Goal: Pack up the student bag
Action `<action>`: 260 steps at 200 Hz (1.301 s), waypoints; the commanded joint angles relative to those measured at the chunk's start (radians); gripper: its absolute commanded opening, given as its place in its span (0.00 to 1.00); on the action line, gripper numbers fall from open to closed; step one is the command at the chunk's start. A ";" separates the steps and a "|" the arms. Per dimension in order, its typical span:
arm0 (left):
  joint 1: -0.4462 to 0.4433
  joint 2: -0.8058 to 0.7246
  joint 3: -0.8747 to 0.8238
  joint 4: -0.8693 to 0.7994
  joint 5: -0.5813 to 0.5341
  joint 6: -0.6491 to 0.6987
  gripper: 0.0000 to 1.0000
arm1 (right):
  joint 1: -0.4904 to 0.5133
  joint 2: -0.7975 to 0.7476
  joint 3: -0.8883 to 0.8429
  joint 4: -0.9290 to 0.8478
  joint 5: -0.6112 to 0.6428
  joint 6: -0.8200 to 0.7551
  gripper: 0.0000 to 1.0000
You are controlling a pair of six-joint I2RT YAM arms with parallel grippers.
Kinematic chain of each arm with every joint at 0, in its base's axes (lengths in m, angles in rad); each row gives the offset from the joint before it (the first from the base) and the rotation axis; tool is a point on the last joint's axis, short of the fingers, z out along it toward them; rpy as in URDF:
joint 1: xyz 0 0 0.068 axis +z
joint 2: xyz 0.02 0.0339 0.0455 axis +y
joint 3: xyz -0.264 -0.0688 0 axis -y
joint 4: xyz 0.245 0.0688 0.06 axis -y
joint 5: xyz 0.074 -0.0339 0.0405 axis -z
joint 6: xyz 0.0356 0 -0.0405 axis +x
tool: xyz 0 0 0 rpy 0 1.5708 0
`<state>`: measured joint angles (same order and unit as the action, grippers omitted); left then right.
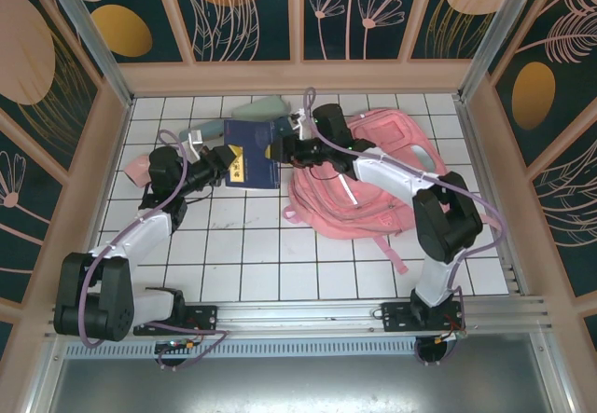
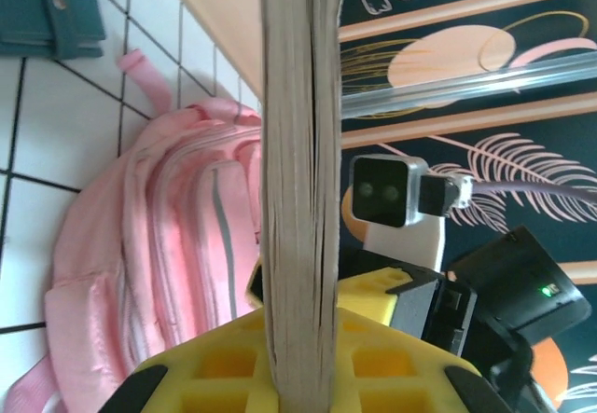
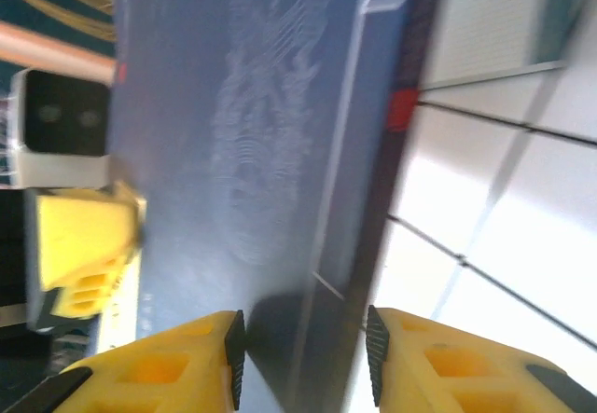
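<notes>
A dark blue book (image 1: 250, 152) is held off the tiled table between both arms. My left gripper (image 1: 227, 164) is shut on it, and its pale page edge (image 2: 298, 152) rises from between the yellow fingers (image 2: 215, 366). My right gripper (image 3: 303, 352) stands open, its pads a little apart on either side of the book's spine edge (image 3: 373, 199). A left finger (image 3: 84, 245) shows at the book's far side. The pink student bag (image 1: 373, 180) lies flat to the right of the book, under the right arm; its striped front (image 2: 159, 245) faces up.
A teal case (image 1: 266, 107) and a pale blue item (image 1: 201, 133) lie behind the book near the back wall. A pink object (image 1: 138, 164) sits by the left arm. Wooden walls (image 1: 298, 77) ring the table. A bag strap (image 1: 396, 259) trails toward the front.
</notes>
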<state>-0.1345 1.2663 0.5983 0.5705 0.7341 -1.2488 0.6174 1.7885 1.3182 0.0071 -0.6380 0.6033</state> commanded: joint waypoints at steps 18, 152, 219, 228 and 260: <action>0.004 -0.054 0.059 -0.128 -0.028 0.122 0.00 | -0.033 -0.096 -0.020 -0.362 0.490 -0.249 0.42; 0.004 -0.063 0.055 -0.188 -0.039 0.159 0.00 | 0.071 -0.012 -0.110 -0.471 0.778 -0.359 0.36; 0.004 -0.075 0.015 -0.158 -0.075 0.138 0.00 | 0.085 -0.069 -0.013 -0.489 0.780 -0.348 0.00; 0.004 -0.077 0.006 -0.156 -0.086 0.134 0.00 | 0.084 -0.086 0.019 -0.494 0.771 -0.343 0.00; 0.000 -0.086 -0.036 -0.117 -0.144 0.094 0.00 | 0.061 -0.124 0.163 -0.528 0.710 -0.325 0.00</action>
<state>-0.1345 1.2102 0.5961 0.3645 0.6403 -1.1156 0.6884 1.7576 1.3457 -0.5331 0.1364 0.2634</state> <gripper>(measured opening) 0.120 0.062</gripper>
